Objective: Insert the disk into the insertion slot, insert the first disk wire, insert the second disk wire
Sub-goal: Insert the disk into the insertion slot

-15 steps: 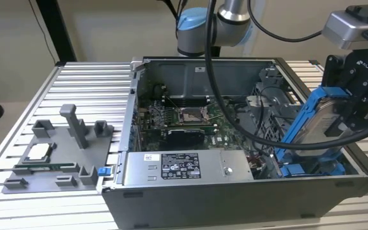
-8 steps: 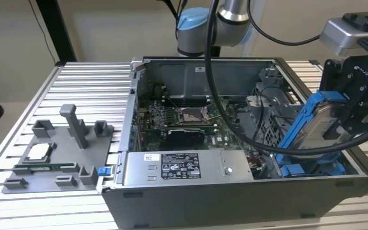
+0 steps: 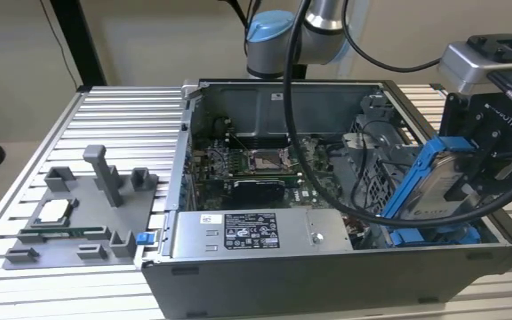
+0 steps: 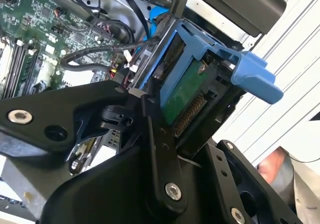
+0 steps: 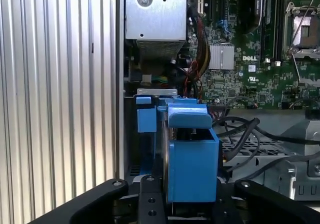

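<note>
Blue-framed disk, clamped in the jaws, tilts over the insertion slot.

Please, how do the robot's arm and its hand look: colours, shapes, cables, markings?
The arm is a silver-grey round tube with a light blue joint cap. Thick black cables hang from it. A silver-grey block carries the hand, a black boxy body with white lettering. Its fingers are black jointed metal bars with silver screws.
</note>
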Robot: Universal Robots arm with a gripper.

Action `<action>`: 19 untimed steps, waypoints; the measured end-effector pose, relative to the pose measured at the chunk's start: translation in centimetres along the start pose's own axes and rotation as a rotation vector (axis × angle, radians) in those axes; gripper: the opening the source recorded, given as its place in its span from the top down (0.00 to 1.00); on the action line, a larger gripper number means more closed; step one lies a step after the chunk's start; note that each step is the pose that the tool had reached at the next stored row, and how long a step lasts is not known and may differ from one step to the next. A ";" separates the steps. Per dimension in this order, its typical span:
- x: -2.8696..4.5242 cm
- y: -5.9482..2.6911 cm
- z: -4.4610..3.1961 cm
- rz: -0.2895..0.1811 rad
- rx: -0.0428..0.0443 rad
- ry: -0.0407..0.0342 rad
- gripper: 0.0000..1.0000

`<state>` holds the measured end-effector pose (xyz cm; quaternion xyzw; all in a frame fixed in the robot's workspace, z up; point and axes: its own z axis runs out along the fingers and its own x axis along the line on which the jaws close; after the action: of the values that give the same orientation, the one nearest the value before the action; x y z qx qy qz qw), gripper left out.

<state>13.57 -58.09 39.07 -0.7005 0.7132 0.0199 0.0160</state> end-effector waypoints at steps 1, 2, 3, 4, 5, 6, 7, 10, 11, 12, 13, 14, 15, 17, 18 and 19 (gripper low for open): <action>0.01 0.00 0.20 0.000 0.0000 0.0001 1.00; 0.02 0.00 0.36 0.000 0.0000 0.0001 1.00; 0.03 0.00 0.55 0.000 0.0000 0.0001 1.00; 0.04 -0.01 0.73 0.000 0.0000 0.0001 1.00; 0.05 -0.01 0.91 0.000 0.0000 -0.0001 1.00; 0.06 -0.01 1.10 0.000 0.0000 -0.0001 1.00; 0.07 -0.01 1.28 0.000 0.0000 0.0000 1.00; 0.08 -0.01 1.58 0.000 0.0000 0.0001 1.00; 0.08 -0.01 1.58 0.000 0.0000 0.0002 1.00; 0.08 -0.01 1.58 0.000 0.0000 0.0003 1.00; 0.08 -0.01 1.59 0.000 0.0000 0.0003 1.00; 0.08 -0.01 1.60 0.000 0.0000 0.0001 1.00; 0.08 -0.01 1.61 0.000 0.0000 0.0000 1.00; 0.08 -0.01 1.62 0.000 0.0000 0.0000 1.00; 0.08 -0.01 1.62 0.000 0.0000 0.0002 0.00; 0.08 -0.01 1.63 0.000 0.0000 0.0002 0.00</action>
<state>13.57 -58.09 37.44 -0.7005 0.7132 0.0199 0.0159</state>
